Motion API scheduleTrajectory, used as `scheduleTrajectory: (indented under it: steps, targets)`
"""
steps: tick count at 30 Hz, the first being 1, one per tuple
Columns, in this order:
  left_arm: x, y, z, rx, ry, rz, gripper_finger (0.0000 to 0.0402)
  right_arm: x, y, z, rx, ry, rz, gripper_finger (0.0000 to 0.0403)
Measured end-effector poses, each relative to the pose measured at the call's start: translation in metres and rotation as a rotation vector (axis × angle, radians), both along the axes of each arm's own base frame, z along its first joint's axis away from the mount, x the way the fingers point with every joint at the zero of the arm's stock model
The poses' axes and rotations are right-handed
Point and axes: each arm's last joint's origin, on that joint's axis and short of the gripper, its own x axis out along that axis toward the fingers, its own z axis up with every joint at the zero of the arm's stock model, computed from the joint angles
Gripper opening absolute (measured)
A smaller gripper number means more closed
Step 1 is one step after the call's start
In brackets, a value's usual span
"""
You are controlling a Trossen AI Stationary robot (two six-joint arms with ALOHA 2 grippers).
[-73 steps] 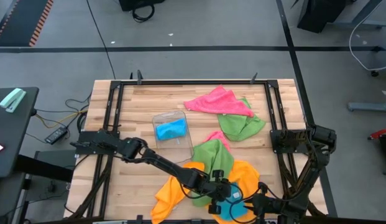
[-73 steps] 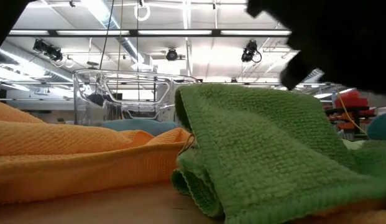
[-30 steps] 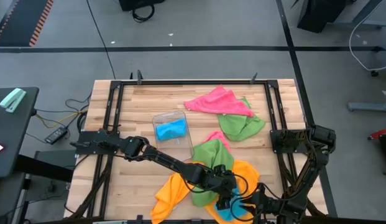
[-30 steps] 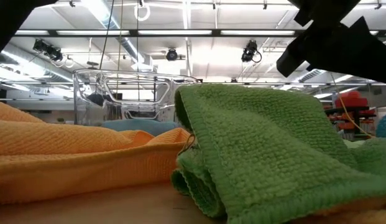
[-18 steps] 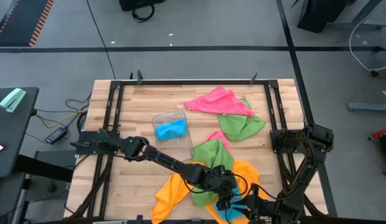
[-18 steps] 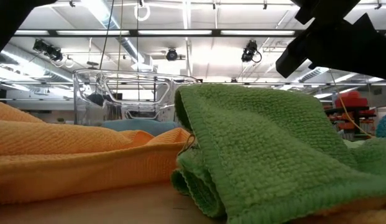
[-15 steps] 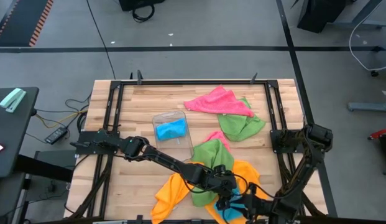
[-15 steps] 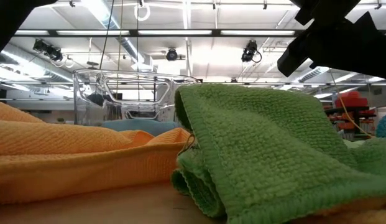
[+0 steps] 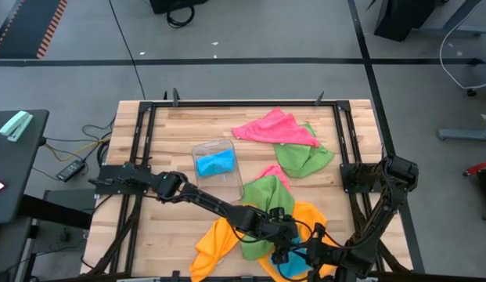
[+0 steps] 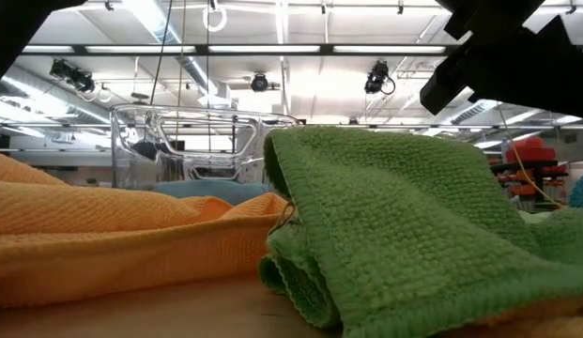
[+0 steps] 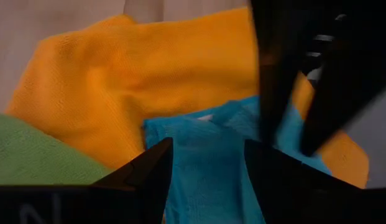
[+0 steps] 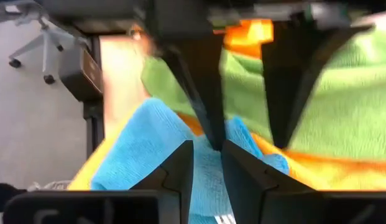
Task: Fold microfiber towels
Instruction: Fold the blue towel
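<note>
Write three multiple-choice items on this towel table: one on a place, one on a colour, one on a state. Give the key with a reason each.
1. Where does the clear plastic tray stand?
A. left of the pink towel
B. on the orange towel
C. off the table

2. What colour is the towel lying in that tray?
A. green
B. sky blue
C. orange

3. How is the left gripper?
A. shut on the pink towel
B. open over a blue towel
C. out of view

Key: 1 A, the high view shows it left of the pink towel. 2 B, a blue towel in the tray shows through. 3 B, the left wrist view shows its fingers apart over the blue towel near the front edge.
</note>
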Motion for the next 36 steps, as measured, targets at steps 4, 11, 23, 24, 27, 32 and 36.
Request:
scheduleTrajectory:
  steps: [4,11,23,24,27,32,36]
  targets:
    - [0.000,-0.001,0.000,0.000,0.000,-0.001,0.0204,-0.001,-0.002,-0.004,0.023,0.024,-0.012,0.0088]
    - [-0.005,0.003,-0.001,0.024,0.060,-0.001,0.0197,-0.002,-0.002,-0.005,0.038,0.047,-0.009,0.0087]
    - [-0.031,-0.007,0.016,-0.218,0.331,-0.207,0.0183,-0.002,-0.002,-0.006,0.043,0.059,-0.004,0.0087]
    - [-0.034,-0.010,0.014,-0.224,0.348,-0.199,0.0186,-0.002,-0.002,-0.006,0.043,0.059,-0.004,0.0087]
    - [-0.041,-0.019,0.005,-0.231,0.392,-0.162,0.0201,-0.002,-0.001,-0.006,0.046,0.059,-0.007,0.0087]
    - [-0.045,-0.030,-0.005,-0.275,0.397,-0.099,0.0230,-0.002,-0.001,-0.006,0.046,0.059,-0.006,0.0087]
    - [-0.044,-0.034,-0.019,-0.288,0.342,-0.011,0.0241,-0.002,-0.001,-0.006,0.049,0.057,-0.007,0.0087]
